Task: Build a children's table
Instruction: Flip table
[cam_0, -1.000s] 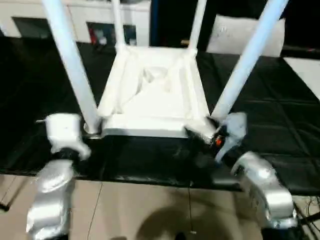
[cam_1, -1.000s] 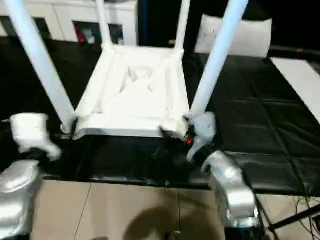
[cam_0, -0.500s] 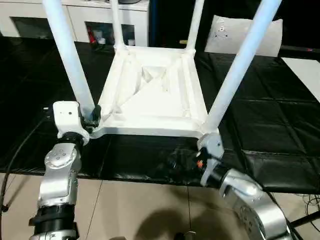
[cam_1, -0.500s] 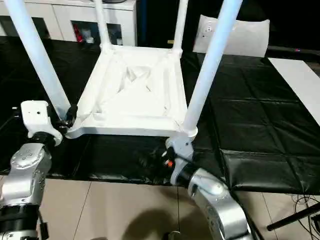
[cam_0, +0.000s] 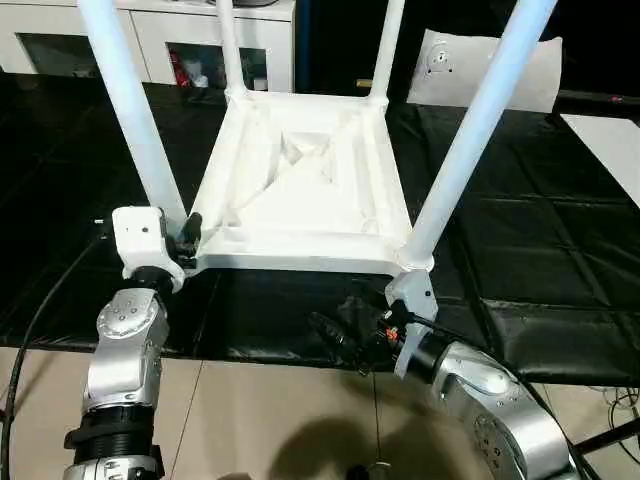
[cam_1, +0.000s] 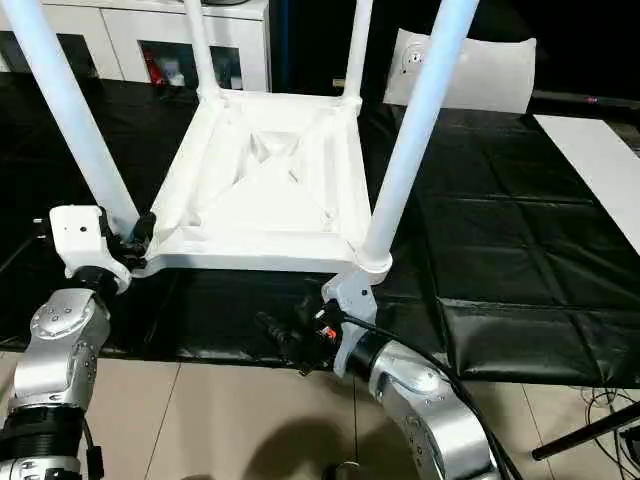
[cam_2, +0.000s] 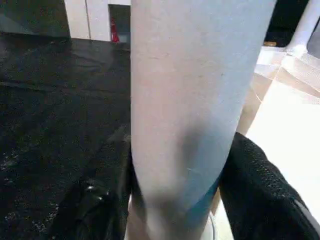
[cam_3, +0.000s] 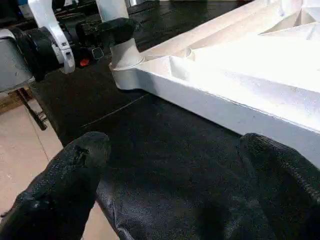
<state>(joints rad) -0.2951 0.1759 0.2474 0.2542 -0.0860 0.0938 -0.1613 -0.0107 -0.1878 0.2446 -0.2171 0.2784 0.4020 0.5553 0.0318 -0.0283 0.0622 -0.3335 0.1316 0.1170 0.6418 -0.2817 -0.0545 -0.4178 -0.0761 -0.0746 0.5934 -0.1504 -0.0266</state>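
L gripper (cam_0: 190, 232): fingers (cam_2: 260, 195) sitting on either side of near-left leg (cam_0: 128, 110), right at its base; black pads touching the tube on both sides in the wrist view, so gripping it.
R gripper (cam_1: 285, 335): jaws standing wide, nothing between them; fingertips (cam_3: 75, 165) hovering over the black mat (cam_0: 560, 230), just in front of the tabletop's near edge, not touching it.
Tabletop (cam_0: 310, 180): lying upside down on the mat, ribbed underside facing up, roughly centred ahead of the robot.
Legs: all four standing up from the corner sockets; near-right leg (cam_0: 470, 120) rising by the R wrist, far-left leg (cam_0: 228, 45) and far-right leg (cam_0: 388, 45) at the back corners.
L arm (cam_0: 125, 350): silver forearm coming up from the lower left, white wrist block beside the near-left corner.
R arm (cam_0: 490, 400): silver forearm coming in from the lower right, wrist sitting below the near-right corner.
Backgrnd: white cabinet (cam_0: 150, 35) behind the mat at far left; white panel w/ holes (cam_0: 490, 65) leaning at far right; tan floor (cam_0: 260, 420) near the robot.
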